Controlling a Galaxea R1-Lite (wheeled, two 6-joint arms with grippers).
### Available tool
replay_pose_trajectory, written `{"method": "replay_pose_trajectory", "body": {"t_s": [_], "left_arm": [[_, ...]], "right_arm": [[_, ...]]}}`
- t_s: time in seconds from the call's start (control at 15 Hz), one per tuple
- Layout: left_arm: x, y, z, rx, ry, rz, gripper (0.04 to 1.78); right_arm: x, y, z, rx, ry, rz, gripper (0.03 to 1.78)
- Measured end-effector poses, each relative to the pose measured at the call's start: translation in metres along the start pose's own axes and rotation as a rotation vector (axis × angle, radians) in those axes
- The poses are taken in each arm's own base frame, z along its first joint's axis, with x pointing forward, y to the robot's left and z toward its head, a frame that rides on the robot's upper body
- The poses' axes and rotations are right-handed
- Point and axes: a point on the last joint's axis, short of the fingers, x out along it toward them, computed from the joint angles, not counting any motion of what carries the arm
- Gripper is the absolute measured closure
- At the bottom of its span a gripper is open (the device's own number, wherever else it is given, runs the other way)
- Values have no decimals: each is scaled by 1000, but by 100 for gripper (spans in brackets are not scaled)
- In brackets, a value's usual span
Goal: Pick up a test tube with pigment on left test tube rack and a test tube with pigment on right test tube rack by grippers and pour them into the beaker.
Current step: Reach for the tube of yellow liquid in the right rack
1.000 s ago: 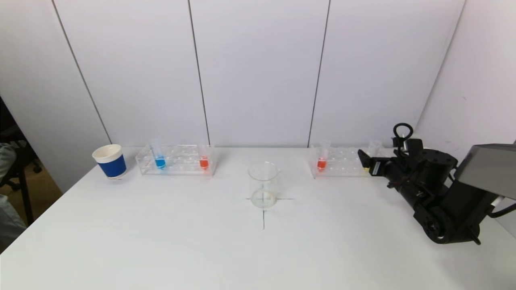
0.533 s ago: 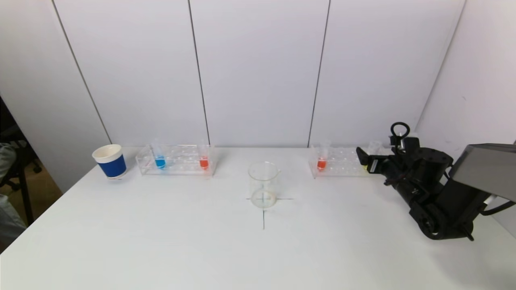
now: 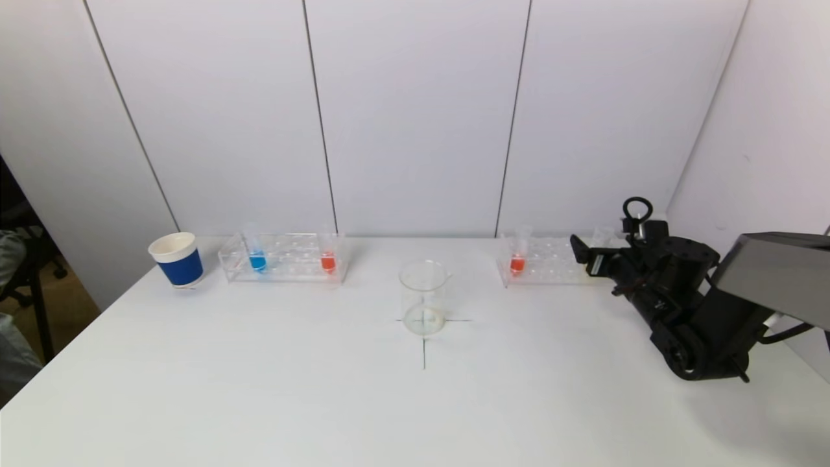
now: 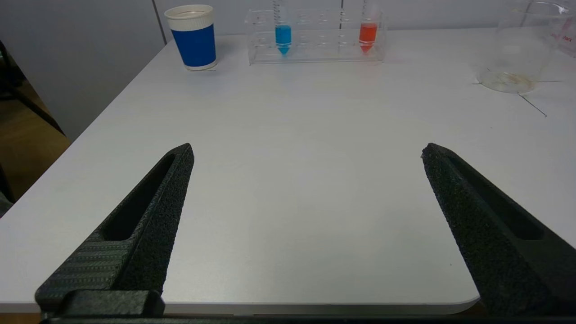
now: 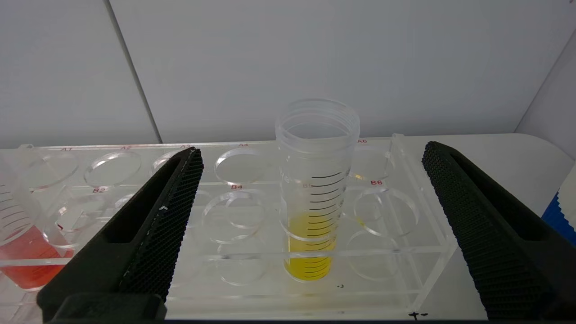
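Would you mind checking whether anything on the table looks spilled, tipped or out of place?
Nothing stands out. Both racks, left and right, sit square with their tubes upright, the beaker stands on its cross mark, and the table shows no spills.

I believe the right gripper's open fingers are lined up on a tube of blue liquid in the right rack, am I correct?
Not quite: the tube between the right gripper's open fingers holds yellow liquid, not blue, as the right wrist view shows. It does stand in the right rack, and nothing is gripped yet.
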Motion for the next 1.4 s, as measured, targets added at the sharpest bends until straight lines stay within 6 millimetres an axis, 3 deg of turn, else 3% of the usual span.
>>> {"method": "replay_pose_trajectory", "body": {"t_s": [1.4], "left_arm": [[0, 0, 0, 0, 0, 0, 5]], "right_arm": [[16, 2, -7, -2, -8, -6, 4]]}}
